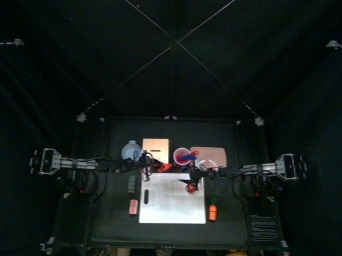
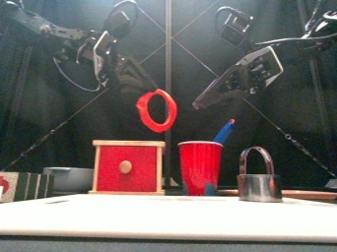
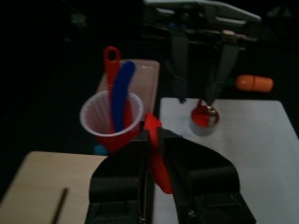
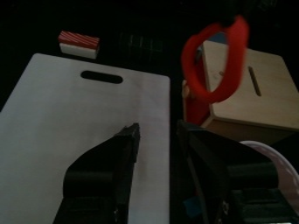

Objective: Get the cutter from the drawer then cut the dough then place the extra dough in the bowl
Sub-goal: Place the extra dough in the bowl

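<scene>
Left hand (image 3: 160,166) was clamped on red dough ring (image 2: 156,110) held aloft, right hand (image 4: 162,133) parted, empty, just beside it, metal cutter (image 2: 259,177) sat on white cutting board (image 2: 158,217), red cup (image 2: 200,167) nearby.

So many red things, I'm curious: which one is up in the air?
The red dough ring: it hangs from the left gripper, clear of the table, while the red cup and the red-fronted wooden box stand on it.

The red dough ring (image 2: 141,108) hangs upright in mid-air at frame centre (a limp, uneven loop). The metal cutter (image 2: 259,178) stands lower right. The wooden box (image 2: 128,167), with its red drawer front, sits lower left, and the blue-grey bowl (image 1: 131,151) beside it.
</scene>
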Robot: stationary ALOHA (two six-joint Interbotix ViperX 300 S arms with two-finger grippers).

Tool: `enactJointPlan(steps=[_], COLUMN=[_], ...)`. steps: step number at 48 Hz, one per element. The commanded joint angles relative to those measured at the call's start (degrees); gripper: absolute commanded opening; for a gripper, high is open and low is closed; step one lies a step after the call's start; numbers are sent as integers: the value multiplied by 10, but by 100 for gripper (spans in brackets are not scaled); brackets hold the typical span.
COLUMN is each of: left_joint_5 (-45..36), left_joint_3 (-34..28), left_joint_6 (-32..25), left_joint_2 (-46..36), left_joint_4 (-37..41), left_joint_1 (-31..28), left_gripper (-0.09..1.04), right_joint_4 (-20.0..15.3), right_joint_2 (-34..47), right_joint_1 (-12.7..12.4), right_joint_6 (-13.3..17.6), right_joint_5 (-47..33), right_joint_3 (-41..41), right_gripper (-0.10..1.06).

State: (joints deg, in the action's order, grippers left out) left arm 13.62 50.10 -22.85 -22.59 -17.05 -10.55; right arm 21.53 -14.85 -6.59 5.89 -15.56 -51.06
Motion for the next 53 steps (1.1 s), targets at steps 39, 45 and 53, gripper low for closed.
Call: enactJointPlan(steps=[39, 45, 53], left_joint_5=[64, 63, 70], left_joint_3=[247, 248, 248], left_joint_6=[3, 2, 4], left_joint_2=[-225, -219, -219], left_joint_4=[-75, -86, -92], left_joint_1=[-197, -197, -200], left_gripper=[83, 93, 94], right_joint_4=[-4, -4, -4], right_joint_2=[-6, -6, -6], right_joint_1=[-14, -14, -14], right_joint_6=[4, 4, 6], right_joint_5=[-18, -18, -18], right_joint_3=[-4, -4, -4], right_gripper=[78, 78, 78])
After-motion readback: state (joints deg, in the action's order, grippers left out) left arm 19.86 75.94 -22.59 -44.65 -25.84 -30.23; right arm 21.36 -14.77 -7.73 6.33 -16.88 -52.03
